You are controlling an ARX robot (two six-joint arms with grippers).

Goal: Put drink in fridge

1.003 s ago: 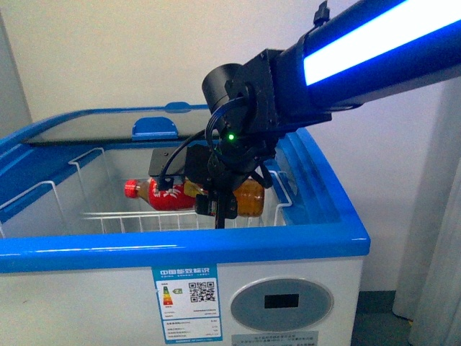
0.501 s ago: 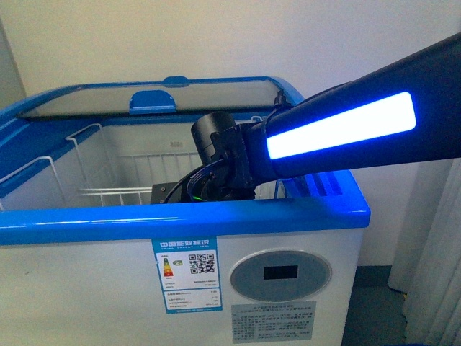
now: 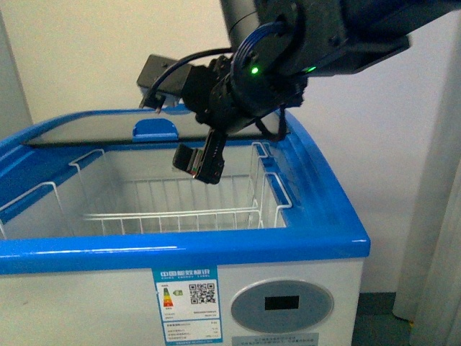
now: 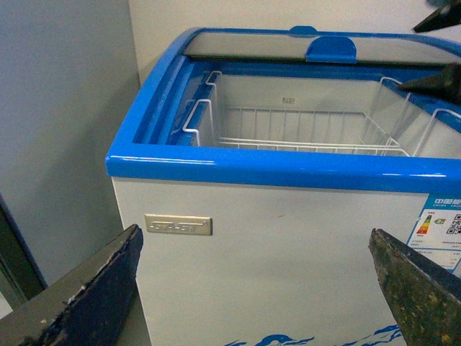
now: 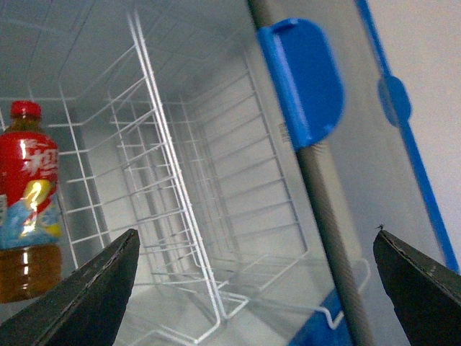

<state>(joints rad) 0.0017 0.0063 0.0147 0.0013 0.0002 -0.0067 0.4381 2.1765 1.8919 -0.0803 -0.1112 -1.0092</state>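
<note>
The fridge stands in front of me, white with a blue top rim, its glass lid slid to the back. My right gripper hangs open and empty above the opening. In the right wrist view the drink, a red-capped, red-labelled bottle of amber liquid, rests inside the fridge against a white wire basket, apart from the open right gripper. The drink is hidden in the front view. My left gripper is open and empty, facing the front wall of the fridge.
White wire baskets line the inside of the fridge. The lid's blue handle sits at the back edge. A grey oval display panel and an energy label are on the front. A grey wall stands close on the left.
The right gripper held the drink over the basket, dipped down into the fridge, and has now risen above the opening, open and empty. The drink no longer shows in the front view.
</note>
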